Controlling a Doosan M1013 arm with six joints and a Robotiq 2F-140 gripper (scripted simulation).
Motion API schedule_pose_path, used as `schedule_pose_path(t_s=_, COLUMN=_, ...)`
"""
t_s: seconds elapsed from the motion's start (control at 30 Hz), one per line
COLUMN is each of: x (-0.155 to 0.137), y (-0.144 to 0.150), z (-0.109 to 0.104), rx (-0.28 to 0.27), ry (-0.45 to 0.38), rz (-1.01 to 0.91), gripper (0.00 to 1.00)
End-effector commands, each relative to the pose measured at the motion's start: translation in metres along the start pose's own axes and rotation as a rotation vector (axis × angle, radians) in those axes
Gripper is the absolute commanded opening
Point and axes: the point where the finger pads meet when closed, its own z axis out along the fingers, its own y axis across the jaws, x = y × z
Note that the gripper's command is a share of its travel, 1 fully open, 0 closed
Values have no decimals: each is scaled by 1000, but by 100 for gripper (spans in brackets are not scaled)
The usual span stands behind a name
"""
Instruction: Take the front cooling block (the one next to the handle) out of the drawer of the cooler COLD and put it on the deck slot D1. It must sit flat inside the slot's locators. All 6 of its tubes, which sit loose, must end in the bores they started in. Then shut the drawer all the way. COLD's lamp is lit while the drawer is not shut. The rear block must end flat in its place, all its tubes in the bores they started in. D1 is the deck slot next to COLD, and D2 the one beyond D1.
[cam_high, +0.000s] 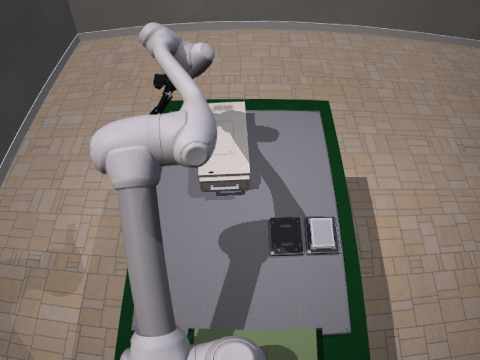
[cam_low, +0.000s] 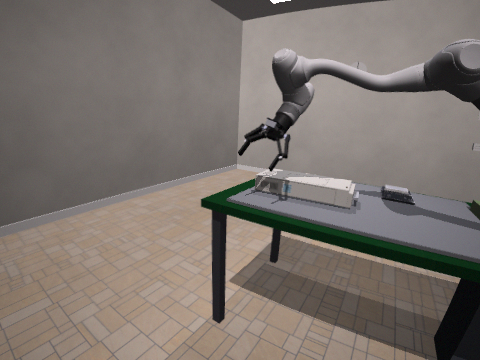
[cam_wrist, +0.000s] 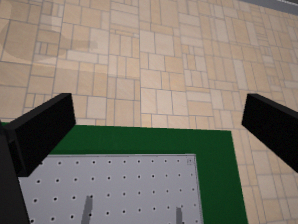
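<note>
The cooler COLD (cam_high: 239, 150) (cam_low: 320, 188) is a long cream box at the back of the deck. Its drawer (cam_high: 204, 185) looks shut, with the pale handle (cam_high: 225, 188) on the front. A small dark spot, perhaps the lamp, shows on the top near the front and looks unlit. Both cooling blocks and their tubes are hidden inside. The deck slot D1 (cam_high: 286, 247) is a black plate with no block on it. My gripper (cam_low: 256, 160) (cam_wrist: 158, 109) is wide open and empty, tilted in the air above the rear end of COLD; the arm partly hides it in the top view.
The slot D2 (cam_high: 337, 247) beside D1 holds a pale, flat-topped block (cam_high: 322, 233). The grey perforated deck (cam_high: 200, 280) (cam_wrist: 125, 175) lies on the green-edged table (cam_high: 342, 180) (cam_wrist: 215, 150). The wrist view shows the deck's corner and the tiled floor beyond.
</note>
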Motion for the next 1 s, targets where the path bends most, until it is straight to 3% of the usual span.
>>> schedule_pose_path(t_s=0.0, x=2, y=1, z=-2, rx=-2, ry=1, rz=-1, gripper=100)
schedule_pose_path(t_s=0.53, x=2, y=1, z=-2, rx=-2, ry=1, rz=-1, gripper=100)
schedule_pose_path(t_s=0.57, x=1, y=-1, z=-5, rx=1, ry=-10, rz=23, gripper=35)
schedule_pose_path(t_s=0.97, x=-9, y=-24, z=-46, rx=16, ry=-69, rz=159, gripper=35)
